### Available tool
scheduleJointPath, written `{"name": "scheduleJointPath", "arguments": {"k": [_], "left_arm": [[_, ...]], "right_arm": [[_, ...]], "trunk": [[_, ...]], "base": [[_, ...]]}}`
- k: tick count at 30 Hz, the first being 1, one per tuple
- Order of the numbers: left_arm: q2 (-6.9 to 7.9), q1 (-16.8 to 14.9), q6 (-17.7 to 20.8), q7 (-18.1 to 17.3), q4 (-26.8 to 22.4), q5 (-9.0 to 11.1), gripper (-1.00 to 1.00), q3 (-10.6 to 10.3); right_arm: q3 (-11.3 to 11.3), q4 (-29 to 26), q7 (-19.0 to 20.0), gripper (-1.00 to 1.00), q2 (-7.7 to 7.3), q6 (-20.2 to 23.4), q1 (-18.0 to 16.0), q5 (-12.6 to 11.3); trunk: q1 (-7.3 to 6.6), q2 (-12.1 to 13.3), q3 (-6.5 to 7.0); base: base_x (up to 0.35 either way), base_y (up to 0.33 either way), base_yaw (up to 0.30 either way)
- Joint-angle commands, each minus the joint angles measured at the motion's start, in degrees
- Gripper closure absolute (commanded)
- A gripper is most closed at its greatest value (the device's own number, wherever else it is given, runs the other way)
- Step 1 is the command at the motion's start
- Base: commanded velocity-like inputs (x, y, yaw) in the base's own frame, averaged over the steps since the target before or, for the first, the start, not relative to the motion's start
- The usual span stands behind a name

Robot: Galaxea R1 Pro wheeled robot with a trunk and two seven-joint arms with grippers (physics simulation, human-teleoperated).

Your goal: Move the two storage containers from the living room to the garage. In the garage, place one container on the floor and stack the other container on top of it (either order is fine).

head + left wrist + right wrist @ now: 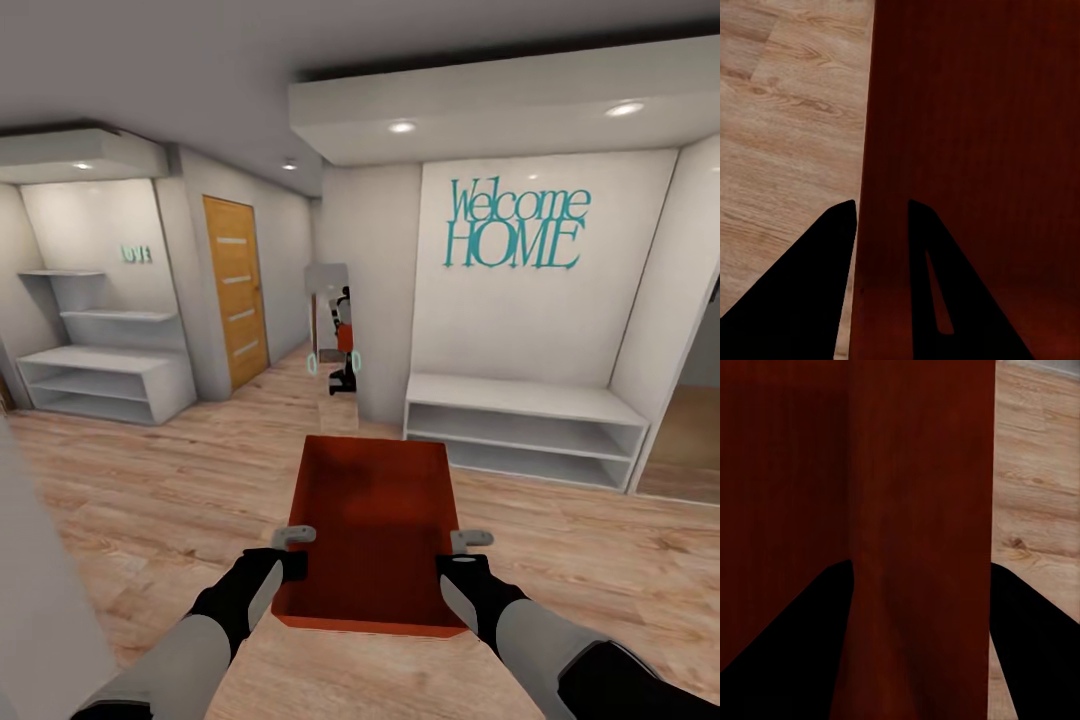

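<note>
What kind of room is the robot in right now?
It looks like a home entryway or hall: teal "Welcome HOME" lettering on a white wall, a low white bench shelf beneath it, a wooden door, and a light wood plank floor.

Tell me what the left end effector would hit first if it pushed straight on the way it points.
The left end effector already straddles the left wall of the storage container, so pushing on would probably slide along that wall toward the wood floor beyond; depth is unclear.

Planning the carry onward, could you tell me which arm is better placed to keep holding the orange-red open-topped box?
Neither alone: the left gripper clamps the orange-red box's left wall, the right gripper its right wall, symmetrically.
</note>
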Motion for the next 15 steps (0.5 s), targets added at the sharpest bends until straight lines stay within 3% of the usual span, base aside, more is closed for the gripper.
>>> {"name": "scheduleJointPath", "arguments": {"k": [1,6,15], "left_arm": [[-0.07,0.0,0.3,0.5,0.1,0.6,1.00,-0.4],[-0.05,0.0,0.3,0.5,0.1,0.7,1.00,-0.4],[-0.06,0.0,0.3,0.5,0.1,0.7,1.00,-0.4]], "right_arm": [[-0.2,-0.5,-0.4,1.00,0.01,0.5,0.0,0.7],[-0.2,-0.5,-0.5,1.00,0.01,0.5,0.0,0.7],[-0.2,-0.5,-0.5,1.00,0.01,0.5,0.0,0.7]], "trunk": [[0.05,0.0,-0.02],[0.05,0.0,-0.02],[0.05,0.0,-0.02]], "base": [[0.322,0.000,0.000],[0.322,0.000,0.046],[0.322,0.000,0.220]]}}
